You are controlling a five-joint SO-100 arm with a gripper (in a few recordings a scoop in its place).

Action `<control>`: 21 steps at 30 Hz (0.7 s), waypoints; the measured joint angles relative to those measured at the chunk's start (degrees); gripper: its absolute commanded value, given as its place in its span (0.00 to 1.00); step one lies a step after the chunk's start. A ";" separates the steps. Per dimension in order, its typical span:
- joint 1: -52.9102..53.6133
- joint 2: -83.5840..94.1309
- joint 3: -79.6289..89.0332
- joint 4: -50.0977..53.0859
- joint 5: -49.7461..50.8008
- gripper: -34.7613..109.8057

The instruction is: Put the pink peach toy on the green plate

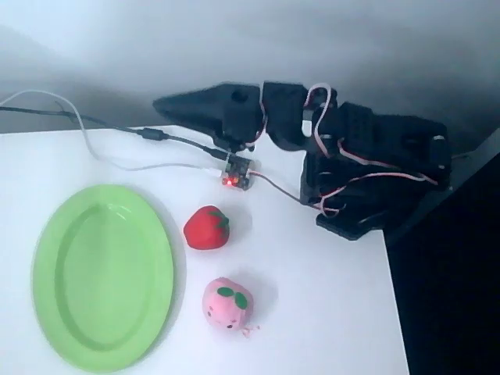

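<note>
Overhead view: the pink peach toy [226,305] lies loose on the tabletop [328,312], lower centre, just right of the empty green plate [47,266]. The gripper [168,105], upper centre, is moving, high above the table; its fingers look closed together, holding nothing.

No legible text, label, brand, number or sign appears in the overhead view. The small circuit board [237,171], lying just above the red strawberry toy [207,227] on the white counter [328,312], shows a red glow, but any markings on it are too small to read.
</note>
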 measured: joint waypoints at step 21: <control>-50.71 -51.06 -42.54 52.82 40.61 0.56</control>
